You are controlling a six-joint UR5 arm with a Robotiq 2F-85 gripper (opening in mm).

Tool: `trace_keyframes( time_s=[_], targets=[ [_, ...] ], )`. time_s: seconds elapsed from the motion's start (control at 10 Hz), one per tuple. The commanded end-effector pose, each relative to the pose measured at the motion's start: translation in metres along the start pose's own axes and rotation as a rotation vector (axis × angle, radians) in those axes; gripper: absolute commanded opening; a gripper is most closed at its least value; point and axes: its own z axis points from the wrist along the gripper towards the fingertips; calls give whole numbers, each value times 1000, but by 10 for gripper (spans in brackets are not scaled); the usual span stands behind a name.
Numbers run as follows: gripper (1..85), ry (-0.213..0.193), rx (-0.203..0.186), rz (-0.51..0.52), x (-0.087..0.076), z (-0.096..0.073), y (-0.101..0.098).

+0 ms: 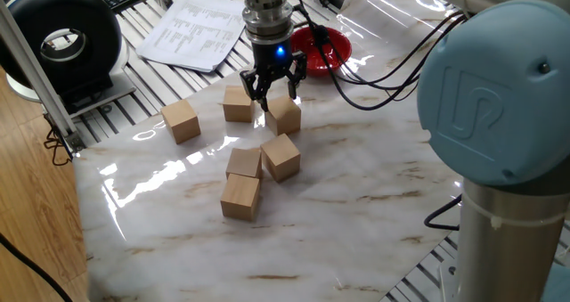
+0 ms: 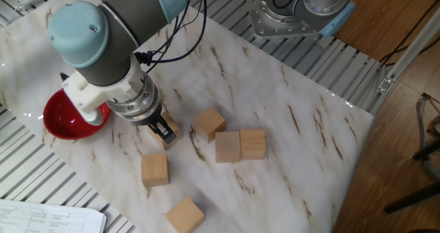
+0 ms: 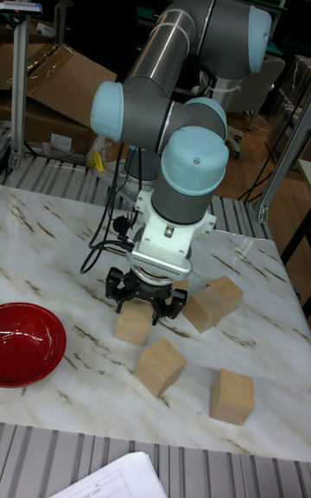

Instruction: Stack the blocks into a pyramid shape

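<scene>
Matt pale wooden blocks point(image 1: 281, 156) lie on a glossy marble-patterned table point(image 1: 356, 186) beside a shiny red bowl point(image 2: 60, 117)

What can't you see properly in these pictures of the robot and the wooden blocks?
- Other fixed view: the block under the gripper is mostly hidden by the arm.
- Tall fixed view: only five blocks show clearly; the arm hides the rest.
- All views: whether the fingers touch that block is unclear.
- One fixed view: the red bowl is partly covered by cables.

Six blocks point(image 1: 242, 195) flat on table point(image 1: 356, 213), unstacked; bowl point(image 2: 65, 116) probably just behind jaws.
</scene>
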Motion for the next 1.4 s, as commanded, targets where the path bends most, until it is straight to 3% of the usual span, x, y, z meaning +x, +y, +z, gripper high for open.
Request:
trace_keyframes(
  time_s=[0.0, 0.2, 0.7, 1.0, 1.3],
  targets=[
    [700, 7, -7, -32, 2, 0, -2],
    [763, 16, -33, -35, 5, 0, 5],
    [713, 12, -37, -16, 4, 4, 5],
    [707, -32, -48, -16, -3, 5, 5],
    [707, -23, -47, -21, 1, 7, 1]
  ],
)
